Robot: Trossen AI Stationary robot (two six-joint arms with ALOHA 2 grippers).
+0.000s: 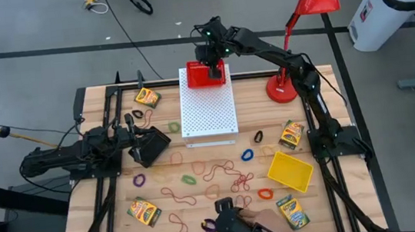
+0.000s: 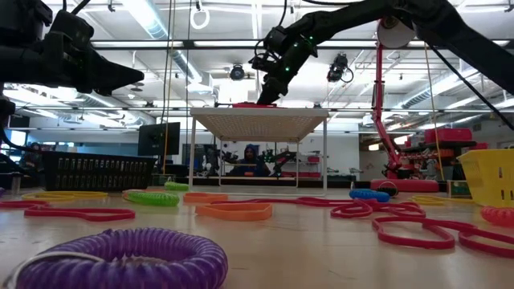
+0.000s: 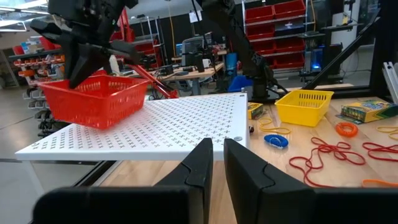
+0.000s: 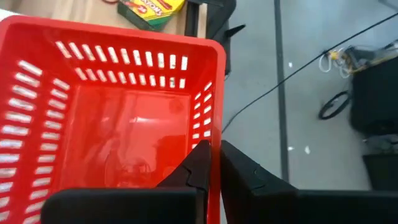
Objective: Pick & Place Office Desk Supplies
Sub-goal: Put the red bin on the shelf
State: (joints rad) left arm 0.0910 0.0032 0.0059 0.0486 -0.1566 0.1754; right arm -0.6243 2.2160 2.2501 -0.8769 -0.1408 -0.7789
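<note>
Right gripper (image 4: 214,163) pinched on the rim of a red basket (image 4: 118,112), at the far end of the white perforated board (image 1: 207,104). Left gripper (image 3: 217,163) nearly closed and empty, hovering just left of the board's near corner. Crayon boxes (image 1: 292,134), red rubber bands (image 1: 222,178) and small coloured loops (image 1: 248,156) scattered on the table around the board; yellow bin (image 1: 289,170) off its right near corner.
</note>
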